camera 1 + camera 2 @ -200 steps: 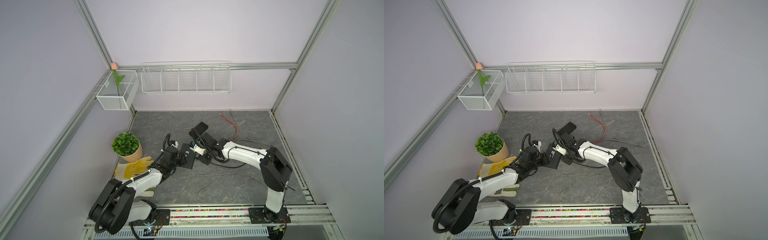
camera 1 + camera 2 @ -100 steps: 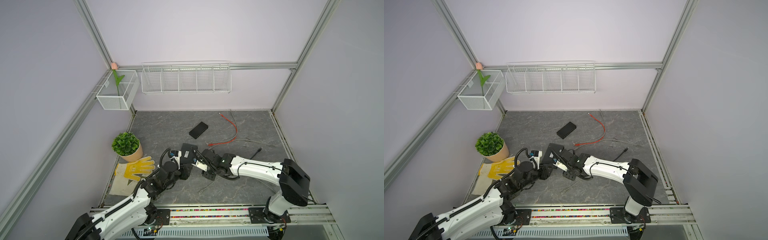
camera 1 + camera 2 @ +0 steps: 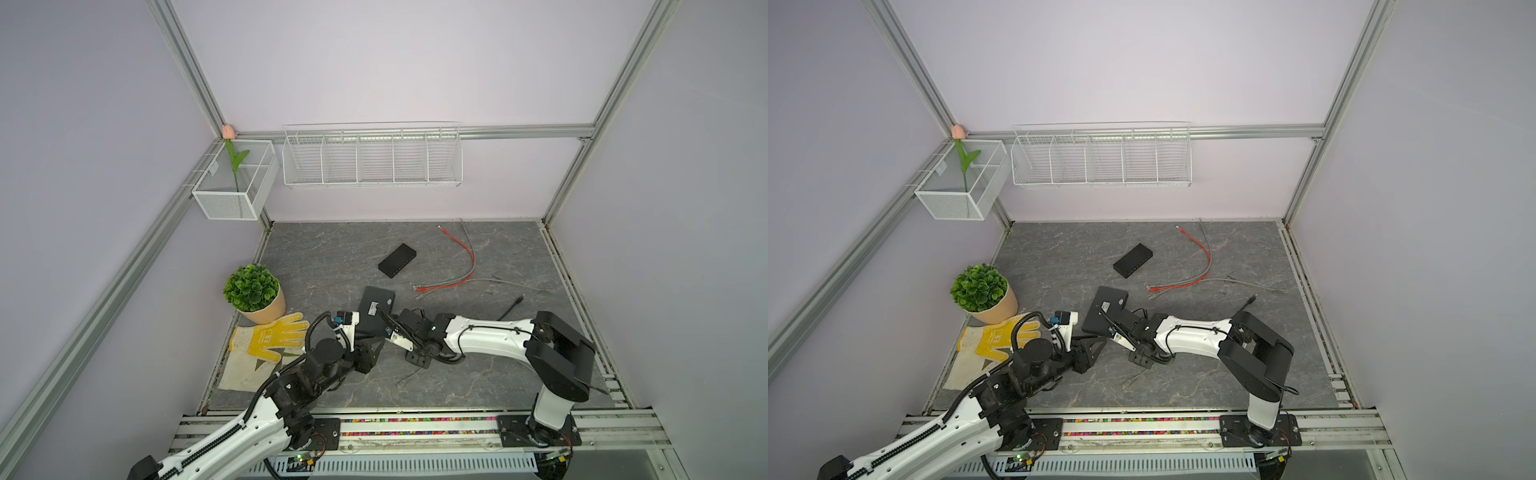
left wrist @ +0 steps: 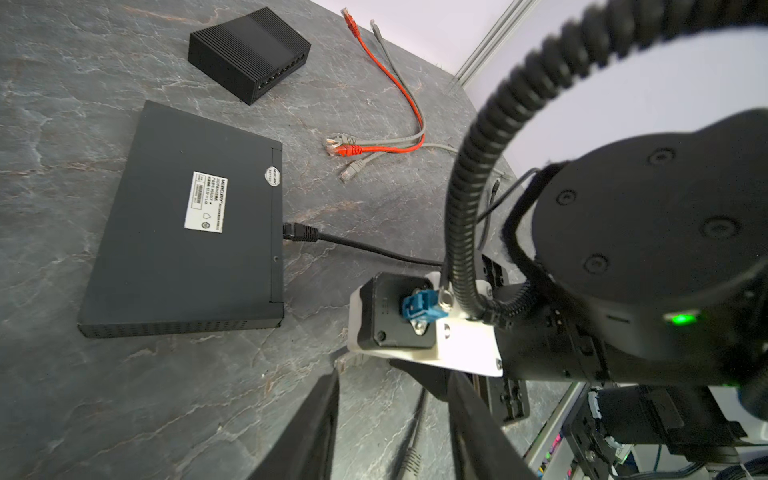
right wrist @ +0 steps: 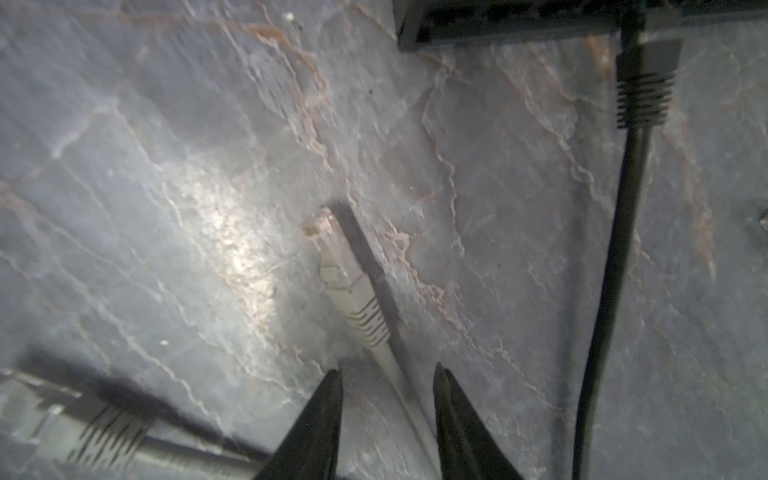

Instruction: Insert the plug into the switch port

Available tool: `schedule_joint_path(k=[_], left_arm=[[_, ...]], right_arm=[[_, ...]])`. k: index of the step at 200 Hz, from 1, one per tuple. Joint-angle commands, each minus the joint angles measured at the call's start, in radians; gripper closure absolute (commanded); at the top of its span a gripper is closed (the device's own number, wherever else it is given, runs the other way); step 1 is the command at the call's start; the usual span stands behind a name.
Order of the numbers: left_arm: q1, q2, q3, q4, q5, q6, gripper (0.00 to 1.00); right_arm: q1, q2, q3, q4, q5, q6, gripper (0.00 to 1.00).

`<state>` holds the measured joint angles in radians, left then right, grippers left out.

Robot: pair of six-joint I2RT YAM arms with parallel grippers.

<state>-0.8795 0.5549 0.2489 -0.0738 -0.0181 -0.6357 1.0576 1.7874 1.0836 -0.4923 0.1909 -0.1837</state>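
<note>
Your left arm (image 3: 245, 428) reaches from the near left corner, low and stretched diagonally toward the middle in both top views. The left gripper (image 3: 369, 352) points forward and down, and its two dark fingers (image 4: 316, 424) stand well apart in the left wrist view. Your right arm (image 3: 486, 338) folds at a raised elbow and runs low toward the left. The right gripper (image 3: 417, 358) points downward, near the left gripper, and its jaws are likewise parted in the right wrist view.
</note>
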Motion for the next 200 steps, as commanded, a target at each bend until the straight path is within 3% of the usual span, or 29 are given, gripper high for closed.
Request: schedule_joint_path(k=[1, 52, 75, 88, 162, 200], left_arm=[[-0.016, -0.004, -0.016, 0.022, 0.001, -0.002, 0.55], [-0.025, 0.001, -0.022, 0.039, -0.003, -0.004, 0.56], [-0.027, -0.006, -0.019, 0.03, -0.007, -0.002, 0.56], [-0.026, -0.011, -0.015, 0.024, -0.011, 0.002, 0.56], [-0.027, -0.043, 0.083, 0.0, -0.033, 0.062, 0.56], [-0.028, 0.0, 0.148, 0.073, -0.001, 0.097, 0.53]], right_arm=[[-0.014, 0.026, 0.001, 0.009, -0.001, -0.008, 0.6], [-0.032, 0.071, 0.017, 0.016, -0.042, -0.016, 0.64], [-0.036, 0.082, 0.019, 0.018, -0.073, -0.016, 0.87], [-0.039, 0.074, 0.017, 0.024, -0.085, -0.02, 0.92], [-0.083, -0.208, -0.022, 0.13, -0.037, -0.084, 0.93], [-0.138, -0.385, -0.041, 0.167, -0.165, -0.128, 0.93]])
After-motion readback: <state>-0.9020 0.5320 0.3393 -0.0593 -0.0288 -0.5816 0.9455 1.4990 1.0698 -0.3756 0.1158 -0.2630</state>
